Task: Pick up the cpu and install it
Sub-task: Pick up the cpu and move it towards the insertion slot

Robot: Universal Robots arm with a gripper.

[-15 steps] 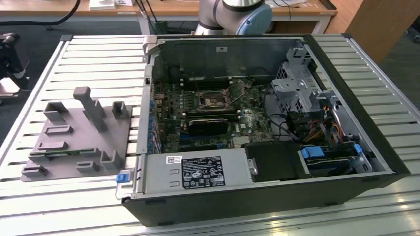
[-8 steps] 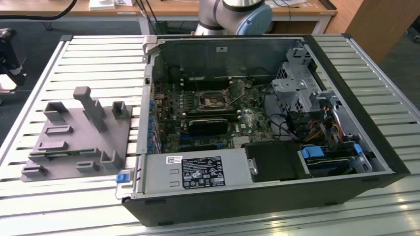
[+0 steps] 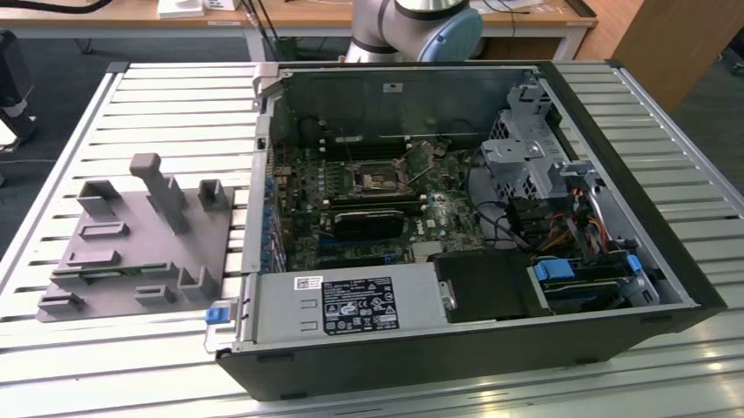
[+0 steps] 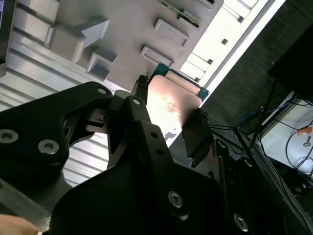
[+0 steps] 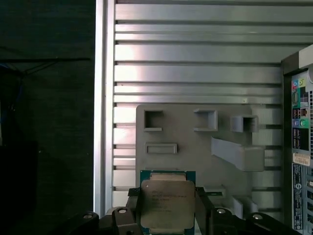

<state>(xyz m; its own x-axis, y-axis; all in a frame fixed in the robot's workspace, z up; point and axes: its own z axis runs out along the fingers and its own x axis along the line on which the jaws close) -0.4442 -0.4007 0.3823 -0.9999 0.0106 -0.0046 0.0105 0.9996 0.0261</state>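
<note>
The cpu (image 5: 167,204) is a flat square chip with a silvery-grey metal top and a green rim. It sits between my gripper's (image 5: 167,211) two black fingers (image 5: 134,210), which are shut on its opposite edges. It is held above the grey plastic fixture (image 5: 195,142) and the slatted table. In the second wrist view the cpu (image 4: 171,100) shows from a slant, clamped by the gripper (image 4: 168,115). The dark motherboard socket (image 3: 378,180) with its metal frame lies inside the open computer case (image 3: 651,261) in the exterior view.
The grey fixture (image 3: 128,244) with upright posts stands on the slatted metal table (image 3: 174,113), at the exterior view's left of the case. The case's rear panel (image 5: 298,147) borders the fixture. Drive cages and cables (image 3: 546,174) crowd the case's right side. The table edge (image 5: 100,122) drops to dark floor.
</note>
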